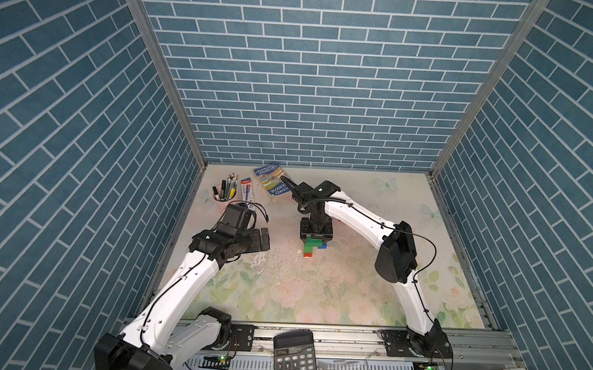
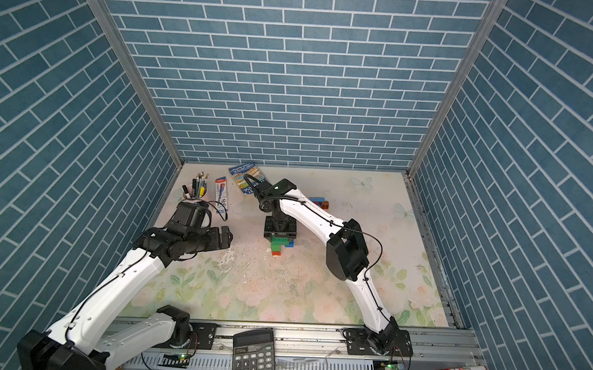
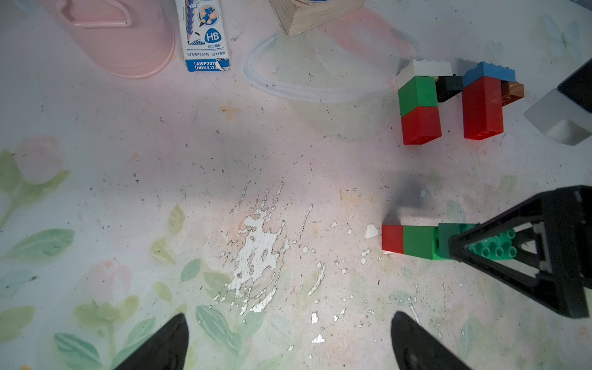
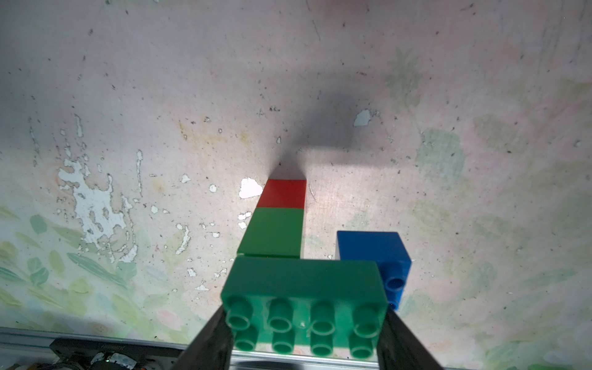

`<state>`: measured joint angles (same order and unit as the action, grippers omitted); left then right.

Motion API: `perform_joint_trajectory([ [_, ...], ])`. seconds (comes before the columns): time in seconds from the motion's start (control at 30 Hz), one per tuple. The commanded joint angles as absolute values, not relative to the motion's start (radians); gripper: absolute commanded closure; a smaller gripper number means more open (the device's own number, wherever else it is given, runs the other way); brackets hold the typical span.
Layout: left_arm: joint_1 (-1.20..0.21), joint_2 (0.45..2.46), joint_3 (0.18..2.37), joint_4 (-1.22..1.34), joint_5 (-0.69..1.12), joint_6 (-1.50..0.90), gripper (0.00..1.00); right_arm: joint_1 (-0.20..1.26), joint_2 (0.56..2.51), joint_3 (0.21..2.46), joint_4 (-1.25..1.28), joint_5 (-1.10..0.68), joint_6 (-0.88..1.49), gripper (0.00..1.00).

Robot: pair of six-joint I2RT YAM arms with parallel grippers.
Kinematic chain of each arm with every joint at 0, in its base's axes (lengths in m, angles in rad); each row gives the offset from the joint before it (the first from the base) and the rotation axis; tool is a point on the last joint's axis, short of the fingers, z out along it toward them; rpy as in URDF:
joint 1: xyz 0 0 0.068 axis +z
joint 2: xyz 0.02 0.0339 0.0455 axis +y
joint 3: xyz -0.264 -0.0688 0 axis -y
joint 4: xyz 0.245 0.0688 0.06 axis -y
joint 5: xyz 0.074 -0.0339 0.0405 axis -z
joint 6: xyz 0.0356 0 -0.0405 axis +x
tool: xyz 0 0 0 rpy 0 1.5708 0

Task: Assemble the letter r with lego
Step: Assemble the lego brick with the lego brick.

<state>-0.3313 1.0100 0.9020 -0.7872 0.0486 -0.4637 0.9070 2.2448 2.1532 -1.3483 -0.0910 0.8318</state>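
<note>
One green lego [image 4: 304, 288] pinched by right hand [image 4: 306, 339]; left hand [image 3: 288, 320] spread; box [image 3: 205, 35] reads HB.

Right jaws directly over green-red lego stack [image 1: 309, 248].

A: Bright, even light from above; both top views are sharp, the tiled wall [image 1: 310, 73] crisp.
B: Wrist views look softer. A dark shadow lies on the table [image 4: 160, 80], touching the red brick [image 4: 283, 193].

Partly hidden under the right gripper [image 1: 316, 237] in both top views: long green brick [image 1: 315, 242]. Cropped at bottom edge: calculator [image 1: 293, 357].
</note>
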Motion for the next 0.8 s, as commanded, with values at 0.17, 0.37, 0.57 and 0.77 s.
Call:
perform_joint_trajectory([
  [0.17,-0.323,1.008,0.898,-0.78,0.055,-0.472,0.0,0.918,2.206,2.097,-1.342,-0.072,0.825,0.9],
  [0.37,-0.323,1.006,0.898,-0.779,0.053,-0.477,0.0,0.92,2.207,2.091,-1.336,-0.076,0.813,0.9],
  [0.57,-0.324,1.006,0.902,-0.777,0.051,-0.481,0.0,0.92,2.218,2.095,-1.344,-0.077,0.805,0.9],
  [0.77,-0.324,1.01,0.904,-0.775,0.057,-0.481,0.0,0.907,2.248,2.087,-1.381,-0.081,0.734,0.91],
])
